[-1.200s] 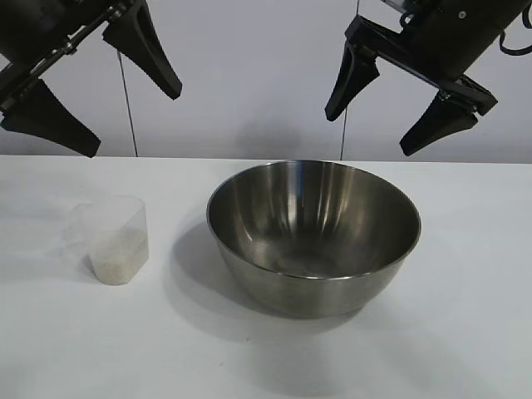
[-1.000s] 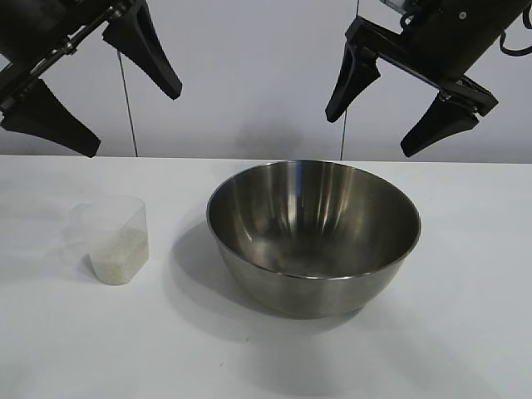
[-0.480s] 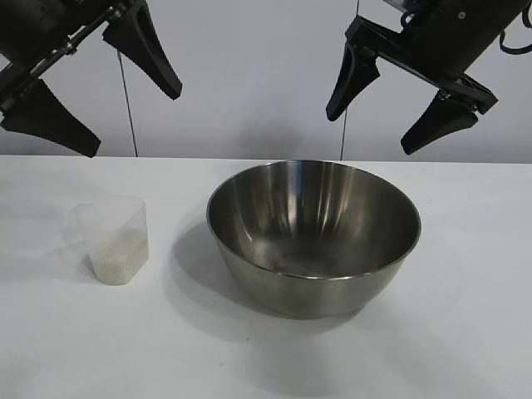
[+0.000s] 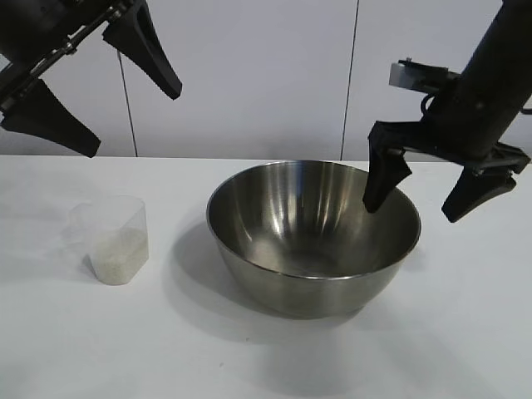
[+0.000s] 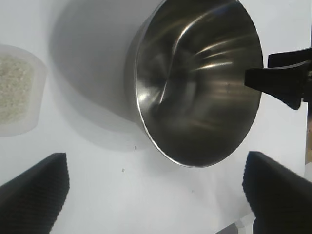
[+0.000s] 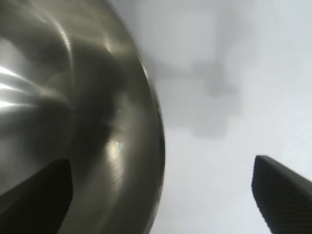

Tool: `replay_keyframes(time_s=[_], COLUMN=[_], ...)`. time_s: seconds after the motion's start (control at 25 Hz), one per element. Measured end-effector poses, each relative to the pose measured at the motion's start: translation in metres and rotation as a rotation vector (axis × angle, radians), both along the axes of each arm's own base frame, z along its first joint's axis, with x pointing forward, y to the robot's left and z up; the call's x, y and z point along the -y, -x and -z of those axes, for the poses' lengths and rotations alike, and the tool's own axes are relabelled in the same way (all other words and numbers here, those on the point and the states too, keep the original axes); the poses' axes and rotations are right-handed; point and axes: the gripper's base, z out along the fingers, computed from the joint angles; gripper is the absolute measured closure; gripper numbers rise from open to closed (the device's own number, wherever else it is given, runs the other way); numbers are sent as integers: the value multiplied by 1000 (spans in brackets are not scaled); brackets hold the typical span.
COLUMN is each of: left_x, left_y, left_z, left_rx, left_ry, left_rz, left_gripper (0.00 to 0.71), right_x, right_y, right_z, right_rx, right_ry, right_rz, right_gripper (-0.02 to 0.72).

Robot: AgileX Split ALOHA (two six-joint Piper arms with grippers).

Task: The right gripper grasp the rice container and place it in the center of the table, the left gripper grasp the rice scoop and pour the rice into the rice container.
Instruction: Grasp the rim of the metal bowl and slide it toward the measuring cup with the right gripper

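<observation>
I bring the right tool, fingers spread, astride the rice container's right rim (step 1 of 2) mid-tabletop. Next: lower, pinch the rim. Left tool gapes, parked high.

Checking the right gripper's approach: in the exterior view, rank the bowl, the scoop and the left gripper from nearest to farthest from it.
From the right gripper:
1. Bowl, its right rim between the open fingers.
2. Left gripper, raised at upper left.
3. Scoop, on the table at far left.
The last two are close to call.
</observation>
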Motion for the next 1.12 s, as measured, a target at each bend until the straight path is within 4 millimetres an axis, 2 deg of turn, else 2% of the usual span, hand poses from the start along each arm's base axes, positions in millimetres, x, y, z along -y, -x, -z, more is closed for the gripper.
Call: replay_keyframes(time_s=[0.08,0.28,0.36,0.52,0.64,0.88,1.0,1.12], left_x=[0,0,0,0,0,0,0,0], left_y=[0,0,0,0,0,0,0,0], left_z=[0,0,0,0,0,0,0,0], left_rx=[0,0,0,0,0,1,1,1], left_ry=[0,0,0,0,-1,-2,-2,-2], left_rz=[0,0,0,0,0,1,1,1], left_gripper=[14,14,14,14,14,14,14,14], right_x=[-2,-3,-4,-5,-7,4,9,12], right_y=[0,0,1,1,3,3,2,3], right_z=[10,15,15,14,14,12,2,-18], right_rx=[-31,-55,-59,-70,-89,-137,-108,-57], right_ry=[1,-10,-19,-35,-63,-149,-178,-194], right_rz=[14,57,70,78,83,103,106,104], right_gripper=[82,574,648,692,693,693,693,693])
